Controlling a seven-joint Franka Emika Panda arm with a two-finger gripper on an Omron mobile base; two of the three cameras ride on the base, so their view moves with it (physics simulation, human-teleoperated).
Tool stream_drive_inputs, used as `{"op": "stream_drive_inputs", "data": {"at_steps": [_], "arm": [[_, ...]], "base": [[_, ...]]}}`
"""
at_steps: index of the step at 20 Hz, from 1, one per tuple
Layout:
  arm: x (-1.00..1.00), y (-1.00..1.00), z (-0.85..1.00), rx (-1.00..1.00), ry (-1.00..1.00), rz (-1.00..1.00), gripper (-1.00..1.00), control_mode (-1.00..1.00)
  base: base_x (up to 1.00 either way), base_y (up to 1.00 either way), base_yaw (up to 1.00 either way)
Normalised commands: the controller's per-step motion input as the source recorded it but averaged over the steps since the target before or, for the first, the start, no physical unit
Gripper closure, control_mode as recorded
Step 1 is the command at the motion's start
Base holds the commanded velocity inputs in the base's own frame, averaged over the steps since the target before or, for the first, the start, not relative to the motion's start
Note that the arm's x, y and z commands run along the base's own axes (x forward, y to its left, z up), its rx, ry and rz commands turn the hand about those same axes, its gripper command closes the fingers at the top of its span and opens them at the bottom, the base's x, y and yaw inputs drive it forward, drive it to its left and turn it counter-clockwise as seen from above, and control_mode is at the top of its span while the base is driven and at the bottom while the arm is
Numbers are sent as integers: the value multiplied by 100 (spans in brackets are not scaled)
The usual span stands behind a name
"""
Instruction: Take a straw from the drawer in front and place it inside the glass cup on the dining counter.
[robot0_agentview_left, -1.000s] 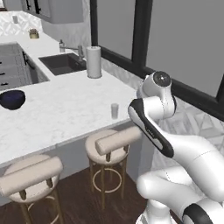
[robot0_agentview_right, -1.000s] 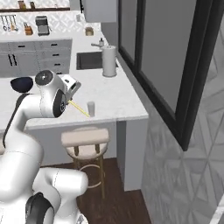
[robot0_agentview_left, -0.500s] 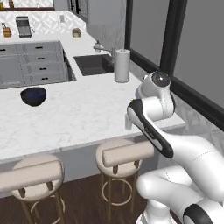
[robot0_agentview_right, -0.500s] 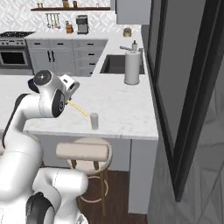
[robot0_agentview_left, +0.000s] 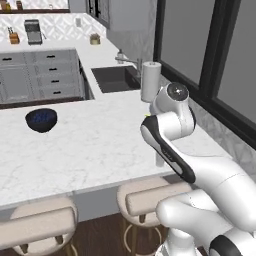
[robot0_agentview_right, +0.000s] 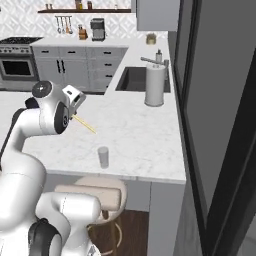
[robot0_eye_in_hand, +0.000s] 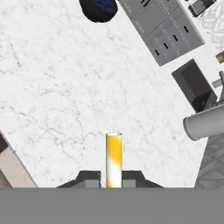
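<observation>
text: none legible — labels: none — signs: none — numbers: none

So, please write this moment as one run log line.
phase: carrying | gripper: shut on straw | glass cup: upright on dining counter, no straw inside

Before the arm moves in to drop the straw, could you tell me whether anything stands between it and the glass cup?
Nothing visible does. The gripper holds the straw above bare dining counter, with the glass cup nearby; the blue bowl and paper-towel roll stand well aside.
</observation>
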Motion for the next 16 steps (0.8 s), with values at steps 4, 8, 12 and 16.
{"op": "stream_drive_inputs", "data": {"at_steps": [4, 8, 12, 16], "arm": [[0, 0, 0, 0, 0, 0, 100, 100], [0, 0, 0, 0, 0, 0, 100, 100], [0, 0, 0, 0, 0, 0, 100, 100], [7, -8, -13, 13, -23, 16, 100, -100]], "base": [[72, -13, 3], [70, -16, 3], [60, -16, 4], [14, -4, 10]]}}
